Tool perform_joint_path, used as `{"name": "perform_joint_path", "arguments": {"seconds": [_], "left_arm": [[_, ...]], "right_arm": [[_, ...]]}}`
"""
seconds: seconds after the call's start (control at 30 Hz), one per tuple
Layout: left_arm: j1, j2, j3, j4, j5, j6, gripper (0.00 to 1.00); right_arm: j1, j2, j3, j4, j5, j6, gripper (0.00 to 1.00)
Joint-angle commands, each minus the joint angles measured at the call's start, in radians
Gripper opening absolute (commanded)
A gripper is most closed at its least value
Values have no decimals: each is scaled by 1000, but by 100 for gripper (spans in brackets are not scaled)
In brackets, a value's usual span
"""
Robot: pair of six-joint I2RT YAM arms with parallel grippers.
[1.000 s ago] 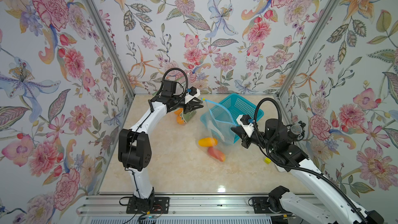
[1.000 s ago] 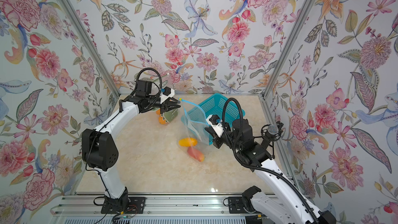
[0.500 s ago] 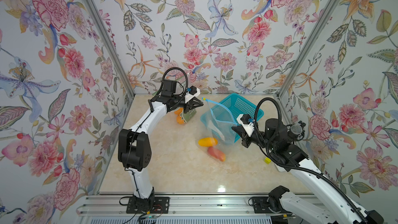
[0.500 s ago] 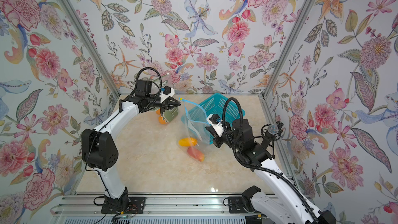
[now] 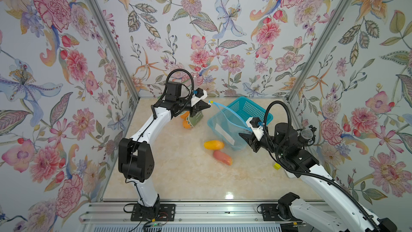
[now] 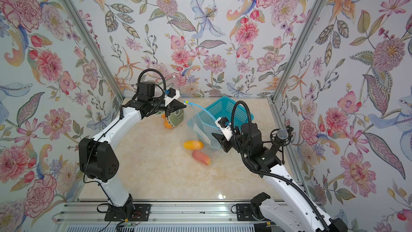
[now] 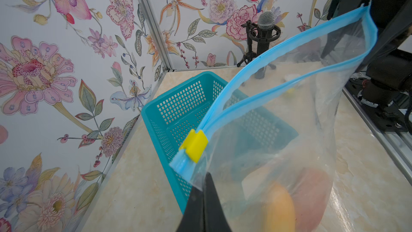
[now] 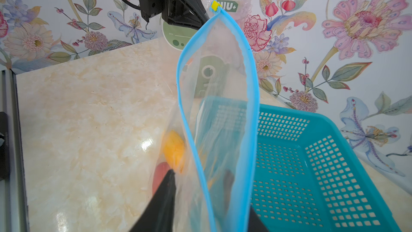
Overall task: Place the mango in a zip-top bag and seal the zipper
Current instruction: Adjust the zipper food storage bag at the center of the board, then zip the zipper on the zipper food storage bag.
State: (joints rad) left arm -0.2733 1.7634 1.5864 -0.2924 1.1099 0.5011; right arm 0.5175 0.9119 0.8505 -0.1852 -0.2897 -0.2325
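A clear zip-top bag point(image 5: 225, 121) with a blue zipper strip hangs between my two grippers, its mouth gaping. My left gripper point(image 5: 208, 106) point(image 7: 206, 179) is shut on the bag's corner just below the yellow slider point(image 7: 194, 145). At the other end, my right gripper point(image 5: 245, 140) point(image 8: 198, 175) stands open, with the blue strip passing between its fingers point(image 8: 165, 188). A yellow mango point(image 5: 213, 145) point(image 8: 175, 150) and a red-orange fruit point(image 5: 223, 157) rest on the table at the bag's bottom. They show through the film and seem to lie inside.
A teal basket point(image 5: 247, 108) stands behind the bag at the back right. A second bag with green print point(image 5: 195, 118) holding orange fruit sits under my left arm. A small yellow block point(image 5: 277, 166) and a microphone point(image 5: 306, 133) are beside my right arm.
My right gripper's jaws have opened around the bag's rim. The left jaws have closed fully on the slider corner. The arms and the bag have barely moved.
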Motion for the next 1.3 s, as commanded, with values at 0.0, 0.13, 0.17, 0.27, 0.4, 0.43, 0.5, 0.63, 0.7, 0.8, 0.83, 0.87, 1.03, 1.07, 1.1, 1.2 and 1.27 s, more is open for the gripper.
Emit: {"name": "perform_joint_path", "arguments": {"seconds": [0.0,0.13,0.17,0.27,0.4,0.43,0.5,0.63,0.7,0.8,0.83,0.87,1.03,1.07,1.1,1.2,1.27], "left_arm": [[-15,-98,-71,107,-77,-73,0],[-36,-170,-149,124,-148,-84,0],[-42,-187,-163,128,-164,-90,0],[-56,-243,-198,146,-176,-103,0],[-73,-291,-215,168,-177,-110,0],[-76,-299,-214,168,-177,-113,0],[-79,-315,-209,167,-174,-120,0],[-81,-338,-195,144,-145,-110,0],[-83,-343,-181,124,-148,-101,0],[-87,-343,-166,101,-170,-96,0],[-86,-342,-165,99,-170,-96,0],[-88,-340,-166,98,-171,-96,0],[-92,-334,-166,100,-174,-95,0],[-92,-332,-164,101,-177,-97,0],[-93,-330,-161,98,-180,-99,0],[-93,-325,-155,96,-180,-97,0],[-93,-327,-156,95,-179,-93,0]], "right_arm": [[-7,-25,31,19,34,37,66],[-10,-29,114,-6,36,57,70],[-10,-10,150,-23,31,62,69],[-4,90,311,-105,6,78,57],[18,219,481,-140,30,118,57],[23,244,513,-141,36,122,57],[38,303,579,-147,19,117,57],[56,411,683,-158,-84,101,55],[67,463,732,-169,-130,90,49],[108,513,785,-178,-128,61,44],[120,523,795,-178,-126,51,44],[125,535,805,-178,-118,42,43],[192,581,836,-178,-94,14,41],[196,590,841,-180,-94,12,40],[197,597,845,-178,-92,9,39],[203,611,852,-180,-87,2,30],[203,616,854,-180,-82,-3,29]]}}
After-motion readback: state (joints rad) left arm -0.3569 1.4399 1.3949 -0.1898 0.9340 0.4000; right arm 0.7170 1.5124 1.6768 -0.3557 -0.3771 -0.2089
